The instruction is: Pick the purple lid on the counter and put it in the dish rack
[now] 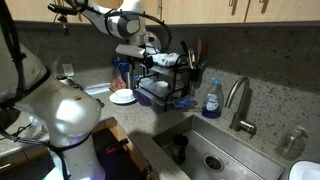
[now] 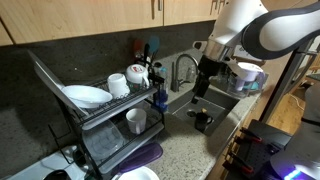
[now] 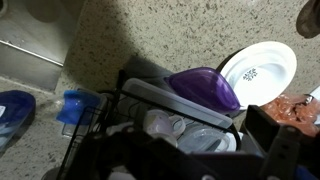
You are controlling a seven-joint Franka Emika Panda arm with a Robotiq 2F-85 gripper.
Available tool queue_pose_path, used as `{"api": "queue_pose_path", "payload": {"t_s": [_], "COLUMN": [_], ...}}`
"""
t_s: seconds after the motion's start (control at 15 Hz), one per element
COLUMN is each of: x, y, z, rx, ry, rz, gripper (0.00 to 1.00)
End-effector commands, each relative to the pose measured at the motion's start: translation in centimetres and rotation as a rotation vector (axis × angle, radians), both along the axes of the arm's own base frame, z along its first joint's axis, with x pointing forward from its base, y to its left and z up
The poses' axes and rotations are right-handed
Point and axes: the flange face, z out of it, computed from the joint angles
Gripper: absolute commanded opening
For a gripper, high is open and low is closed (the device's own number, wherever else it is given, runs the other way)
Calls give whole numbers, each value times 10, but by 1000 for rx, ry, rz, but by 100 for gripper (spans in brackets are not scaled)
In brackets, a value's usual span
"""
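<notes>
Wrist view shows the purple lid (image 3: 205, 90) lying tilted at the lower edge of the dish rack (image 3: 128, 88). It seems to rest on the counter against the rack's outside, with the white plate (image 3: 262, 68) just beside it on the speckled tabletop (image 3: 150, 35). In an exterior view the hand (image 2: 199, 90) hangs higher, toward the sink (image 2: 228, 103), well apart from the lid. Its jaws stand fully open. The lid looks not yet placed, so any coming move is probably sideways and slightly down.
</notes>
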Motion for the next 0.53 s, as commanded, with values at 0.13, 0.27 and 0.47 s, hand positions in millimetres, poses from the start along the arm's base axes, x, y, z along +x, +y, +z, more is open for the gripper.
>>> {"api": "queue_pose_path", "payload": {"t_s": [0.13, 0.27, 0.47], "x": [-7, -10, -8], "y": [53, 76, 105], "z": [-16, -27, -45], "rx": [-51, -72, -100], "ry": [17, 9, -12], "rz": [160, 239, 336], "gripper": [100, 100, 100]}}
